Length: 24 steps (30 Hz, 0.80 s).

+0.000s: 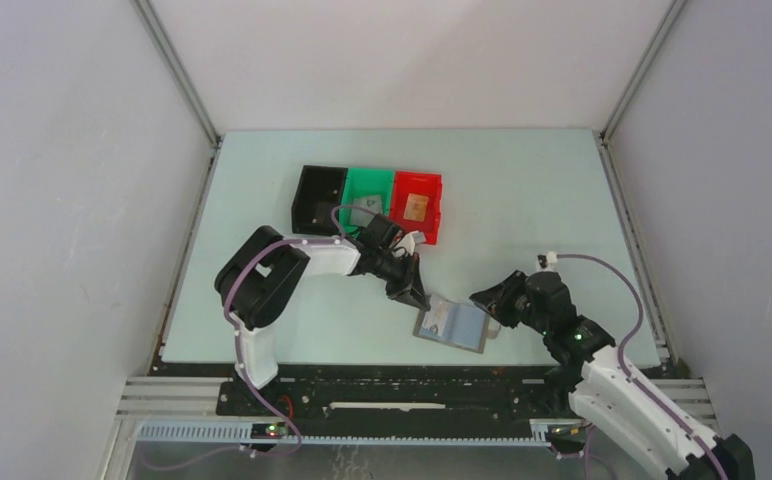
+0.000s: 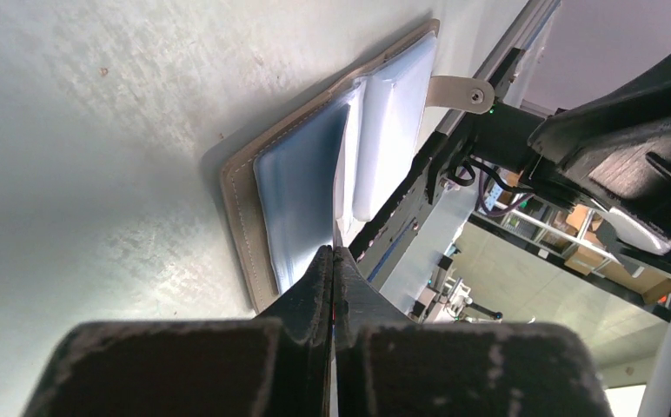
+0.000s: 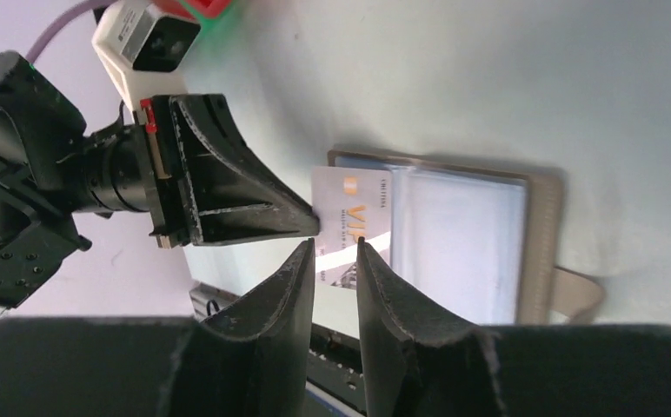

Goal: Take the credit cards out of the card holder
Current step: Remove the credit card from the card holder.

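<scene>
the left gripper point(image 2: 332, 254) is pressed together on the edge of a pale card point(image 3: 349, 217), which sticks partway out of the open wallet point(image 3: 542, 234) on the side facing its tips. the right gripper point(image 3: 334, 248) is held to the right of that card, fingers slightly apart with nothing between them; contact cannot be told. the wallet is laid flat on the table point(image 1: 522, 200), just ahead of both grippers.

Left gripper point(image 2: 333, 254) pinched shut on a credit card point(image 3: 347, 207) edge, right gripper point(image 3: 335, 248) held narrowly parted, both wrists angled downward
</scene>
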{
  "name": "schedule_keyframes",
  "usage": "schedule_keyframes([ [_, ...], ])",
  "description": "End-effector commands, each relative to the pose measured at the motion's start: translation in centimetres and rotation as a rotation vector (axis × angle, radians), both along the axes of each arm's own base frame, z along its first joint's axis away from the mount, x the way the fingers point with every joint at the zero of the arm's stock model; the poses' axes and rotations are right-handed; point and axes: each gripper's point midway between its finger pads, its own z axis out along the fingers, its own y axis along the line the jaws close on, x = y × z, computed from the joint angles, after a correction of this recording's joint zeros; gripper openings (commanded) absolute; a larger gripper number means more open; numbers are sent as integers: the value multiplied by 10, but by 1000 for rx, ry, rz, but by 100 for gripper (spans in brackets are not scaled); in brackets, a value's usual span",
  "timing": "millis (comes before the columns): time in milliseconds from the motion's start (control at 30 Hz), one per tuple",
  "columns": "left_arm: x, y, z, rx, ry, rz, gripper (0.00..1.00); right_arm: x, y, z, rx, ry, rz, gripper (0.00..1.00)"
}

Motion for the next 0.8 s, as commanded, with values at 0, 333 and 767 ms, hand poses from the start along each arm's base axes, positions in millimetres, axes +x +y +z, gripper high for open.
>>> schedule_keyframes([
  [0,-2,1,7,-21,-17,-15,0,9,36,19,67,-41,146,33],
  [333,-2,1,5,-17,-17,-16,0,4,69,-17,60,98,275,34],
  [767,-3,1,4,-21,-14,-24,0,3,74,-41,33,162,292,34],
])
